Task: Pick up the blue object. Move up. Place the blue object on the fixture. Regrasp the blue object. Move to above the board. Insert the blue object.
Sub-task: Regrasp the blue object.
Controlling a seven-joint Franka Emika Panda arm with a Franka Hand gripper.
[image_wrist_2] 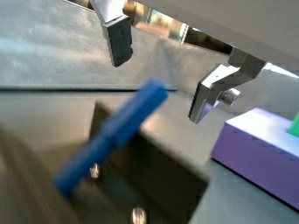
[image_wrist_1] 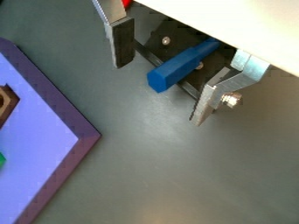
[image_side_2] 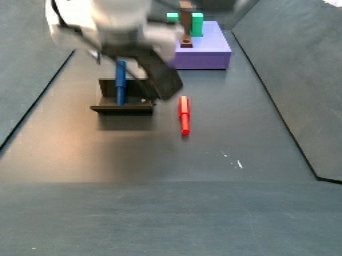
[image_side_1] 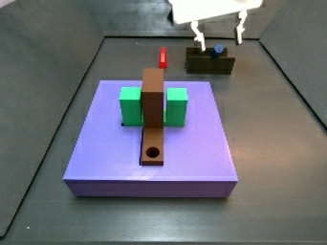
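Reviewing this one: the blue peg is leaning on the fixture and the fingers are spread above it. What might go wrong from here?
1. The blue peg leans tilted on the fixture, not upright, so the open gripper may close on it crookedly.
2. A skewed regrasp would likely miss the hole in the brown bar on the board.
3. A nudge while descending might tip the peg off the fixture, towards the red peg.

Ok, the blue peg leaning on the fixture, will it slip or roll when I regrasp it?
Probably stiff: the blue peg looks straight and solid. It rests tilted on the fixture, so a nudge might tip it. The gripper straddles it, open and apart; its smooth flat faces could slip.
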